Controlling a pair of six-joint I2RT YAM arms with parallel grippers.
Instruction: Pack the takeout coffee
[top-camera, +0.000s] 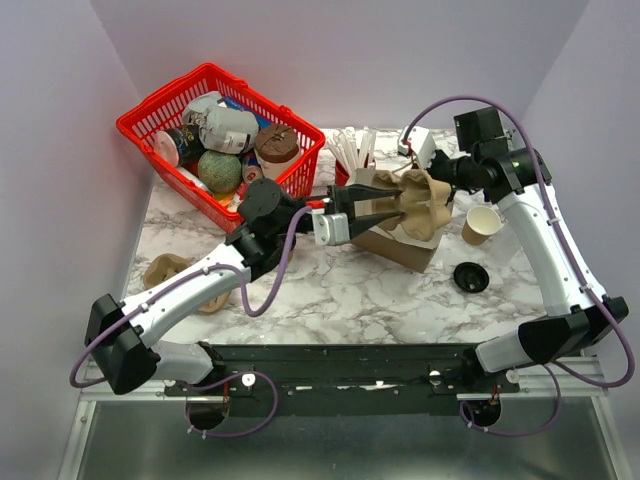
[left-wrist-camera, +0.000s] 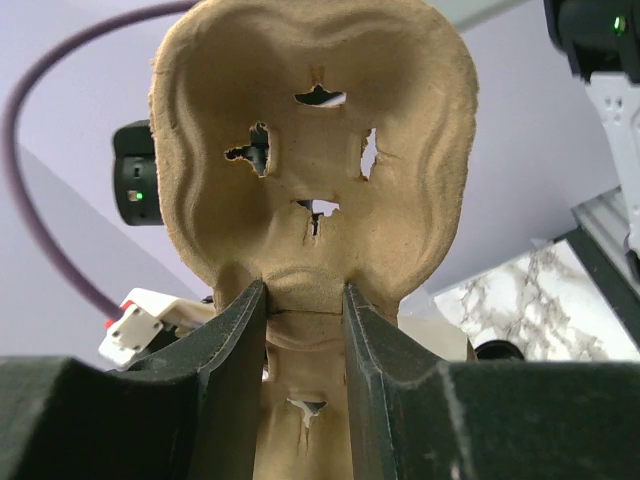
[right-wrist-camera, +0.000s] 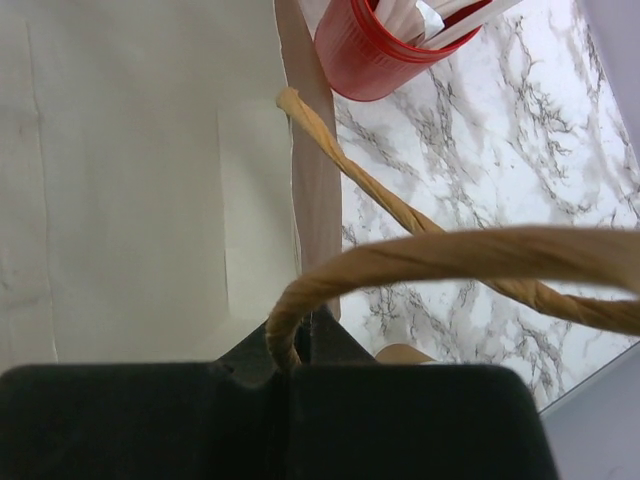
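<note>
I see no brown cup with a black lid in any view; the takeout coffee is hidden or out of view. My left gripper (top-camera: 392, 206) is shut on a tan pulp cup carrier (top-camera: 428, 205) and holds it above the brown paper bag (top-camera: 400, 249). In the left wrist view the carrier (left-wrist-camera: 310, 150) stands upright between my fingers (left-wrist-camera: 235, 350). My right gripper (top-camera: 440, 182) is shut on the bag's twisted paper handle (right-wrist-camera: 430, 255), with the bag's pale inside (right-wrist-camera: 130, 170) to its left.
A red basket (top-camera: 150, 120) of groceries stands at the back left. A red straw cup (top-camera: 352, 160) is behind the bag and shows in the right wrist view (right-wrist-camera: 375, 50). A lidless tan cup (top-camera: 482, 224), a loose black lid (top-camera: 471, 277) and a second pulp carrier (top-camera: 168, 270) lie on the marble table.
</note>
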